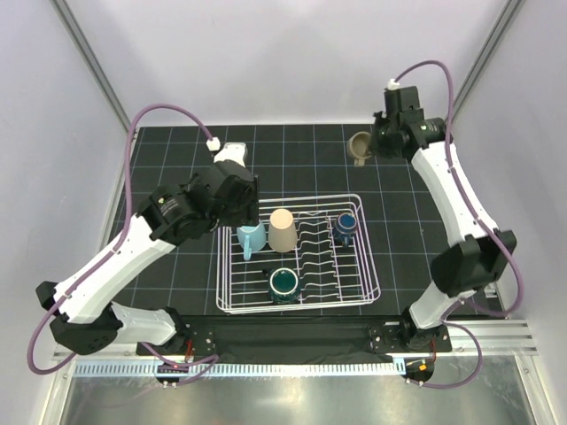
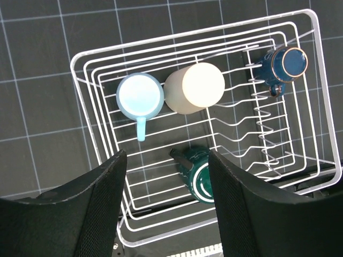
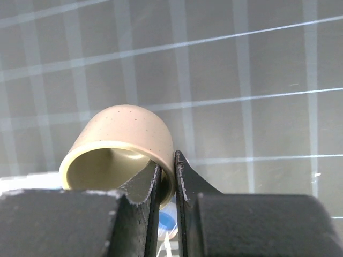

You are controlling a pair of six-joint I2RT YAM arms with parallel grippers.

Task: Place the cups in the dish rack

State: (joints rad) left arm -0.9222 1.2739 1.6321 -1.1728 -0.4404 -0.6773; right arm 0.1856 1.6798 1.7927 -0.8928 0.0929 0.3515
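Nearest, the teal mug is lying tilted at the front of the dish rack. Behind it the light blue mug, the beige cup (looks inverted, prob. to drain) and the dark blue mug are sitting among the wires. Left jaws are hovering apart above the rack, holding nothing. Farthest, beyond the rack, right jaws are clamping the tan mug by its wall, one inside and one outside, so prob. the last cup to load. No brand or writing is showing on the cups.
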